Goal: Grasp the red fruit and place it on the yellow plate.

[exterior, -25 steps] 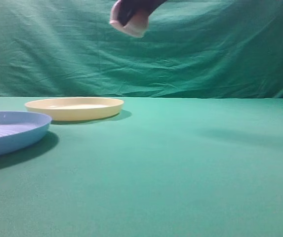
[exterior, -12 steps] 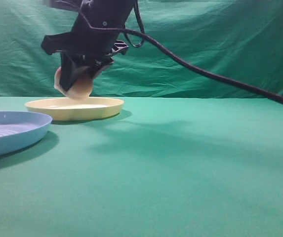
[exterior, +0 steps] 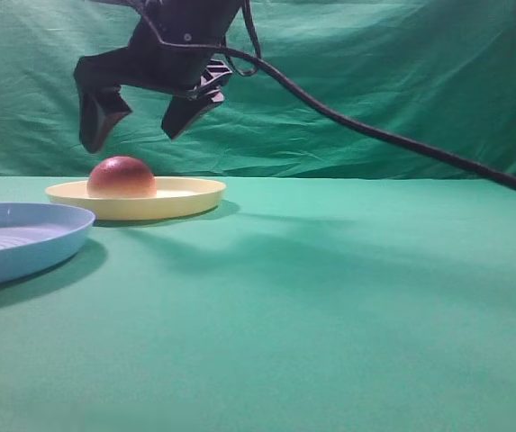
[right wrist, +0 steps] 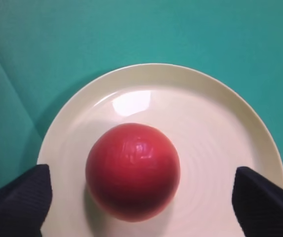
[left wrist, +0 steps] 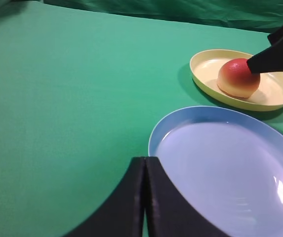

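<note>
The red fruit (exterior: 121,176) rests dome-up on the left part of the yellow plate (exterior: 181,193). My right gripper (exterior: 136,123) hangs open just above the fruit, its two black fingers spread wide and touching nothing. From the right wrist view the red fruit (right wrist: 132,170) lies on the yellow plate (right wrist: 220,128) between the spread fingertips (right wrist: 20,197). The left wrist view shows the red fruit (left wrist: 238,78) on the yellow plate (left wrist: 205,64) farther off, and my left gripper (left wrist: 145,163) shut and empty.
A light blue ridged plate (exterior: 55,236) sits at the front left, close under my left gripper, with the blue plate's rim (left wrist: 156,136) beside the shut fingers. Green cloth covers the table and hangs behind. The right arm's black cable (exterior: 393,139) runs off to the right.
The right gripper came down over the yellow plate with the fruit, opened, and let it go. The fruit now sits on the plate and the gripper has lifted slightly.
</note>
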`<action>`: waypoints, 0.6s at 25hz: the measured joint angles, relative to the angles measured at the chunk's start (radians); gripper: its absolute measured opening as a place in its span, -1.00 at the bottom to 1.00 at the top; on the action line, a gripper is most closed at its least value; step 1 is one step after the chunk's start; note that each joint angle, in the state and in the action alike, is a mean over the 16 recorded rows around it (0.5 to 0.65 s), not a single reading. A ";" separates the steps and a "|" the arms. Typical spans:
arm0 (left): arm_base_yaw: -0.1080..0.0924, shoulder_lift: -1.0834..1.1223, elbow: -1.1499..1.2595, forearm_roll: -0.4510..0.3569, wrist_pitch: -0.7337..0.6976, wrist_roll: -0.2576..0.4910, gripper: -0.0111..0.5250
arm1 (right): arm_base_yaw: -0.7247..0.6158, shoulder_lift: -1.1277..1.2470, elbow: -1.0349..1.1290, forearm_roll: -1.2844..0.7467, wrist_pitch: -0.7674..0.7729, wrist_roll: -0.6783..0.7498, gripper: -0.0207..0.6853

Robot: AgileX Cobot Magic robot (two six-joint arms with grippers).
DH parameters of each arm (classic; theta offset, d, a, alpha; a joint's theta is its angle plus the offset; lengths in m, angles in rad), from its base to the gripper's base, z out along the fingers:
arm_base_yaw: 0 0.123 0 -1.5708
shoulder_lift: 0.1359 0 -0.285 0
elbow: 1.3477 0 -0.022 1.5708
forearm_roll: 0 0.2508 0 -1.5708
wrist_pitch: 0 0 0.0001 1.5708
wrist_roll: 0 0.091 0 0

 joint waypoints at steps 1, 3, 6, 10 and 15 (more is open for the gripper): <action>0.000 0.000 0.000 0.000 0.000 0.000 -0.96 | 0.000 -0.024 0.000 0.010 0.008 0.002 -0.25; 0.000 0.000 0.000 0.000 0.000 0.000 -0.96 | 0.000 -0.073 0.000 0.037 0.023 0.005 -0.47; 0.000 0.000 0.000 0.000 0.000 0.000 -0.96 | 0.000 -0.146 0.000 0.091 0.053 0.011 -0.74; 0.000 0.000 0.000 0.000 0.000 0.000 -0.96 | -0.001 -0.231 -0.001 0.169 0.101 0.014 -0.92; 0.000 0.000 0.000 0.000 0.000 0.000 -0.96 | -0.013 -0.322 -0.002 0.247 0.178 0.037 -0.94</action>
